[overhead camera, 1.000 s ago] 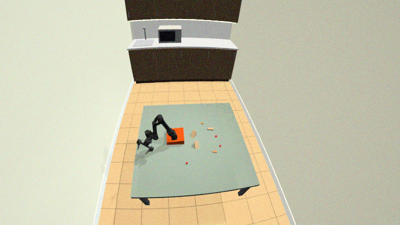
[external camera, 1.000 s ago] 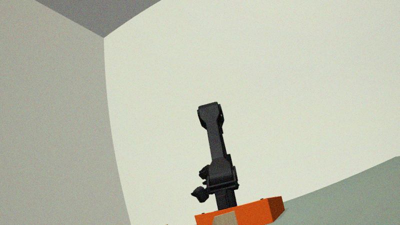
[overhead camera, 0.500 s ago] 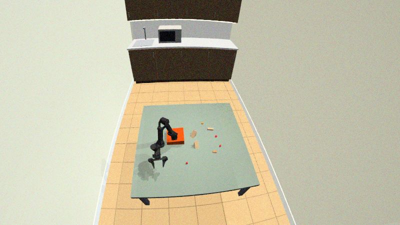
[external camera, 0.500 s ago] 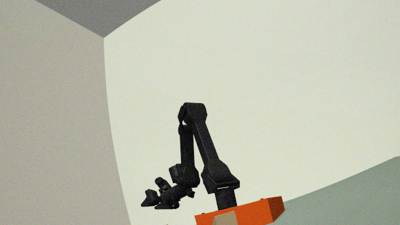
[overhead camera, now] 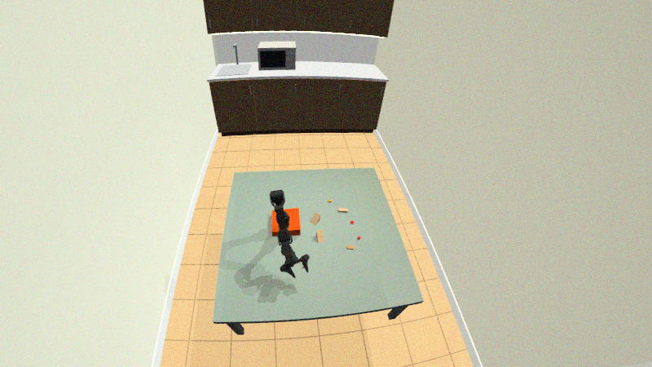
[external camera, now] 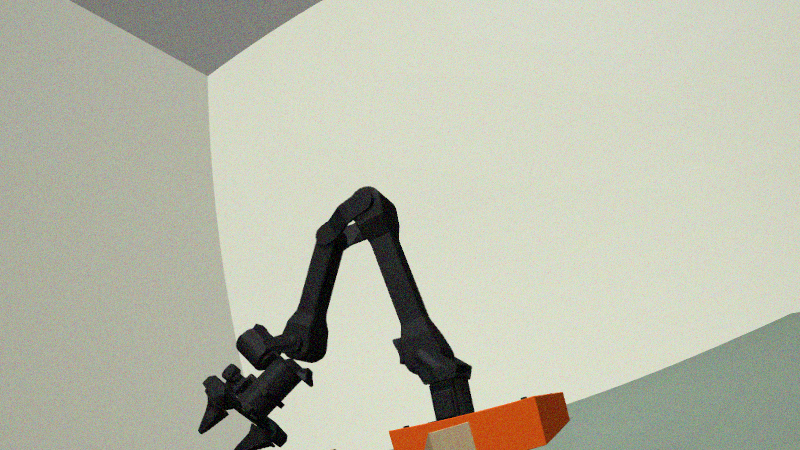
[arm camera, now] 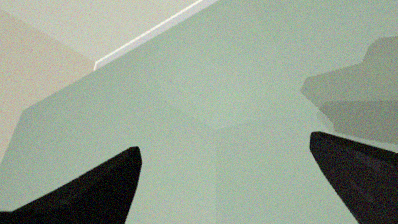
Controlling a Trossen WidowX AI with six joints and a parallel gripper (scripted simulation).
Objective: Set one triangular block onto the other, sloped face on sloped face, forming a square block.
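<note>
Two pale wooden triangular blocks lie apart on the table (overhead camera: 364, 283). One block (overhead camera: 315, 218) is just right of the orange base, turned at an angle. The other block (overhead camera: 320, 236) is a little nearer the front. A wooden block (external camera: 452, 437) shows at the bottom edge of the exterior view, in front of the orange base; which of the two it is I cannot tell. My gripper (overhead camera: 301, 273) (external camera: 218, 441) (arm camera: 223, 147) is wide open and empty. It hangs above the table, in front of and left of both blocks. The wrist view shows neither block.
The arm stands on an orange base (overhead camera: 292, 222) (external camera: 475, 430). A thin wooden piece (overhead camera: 342, 210), small orange pieces (overhead camera: 329, 201) (overhead camera: 350, 247) and red pieces (overhead camera: 351, 222) (overhead camera: 359, 237) lie right of the blocks. Another red piece (overhead camera: 304, 267) is hidden under the fingers. The arm's shadow falls at the table's left.
</note>
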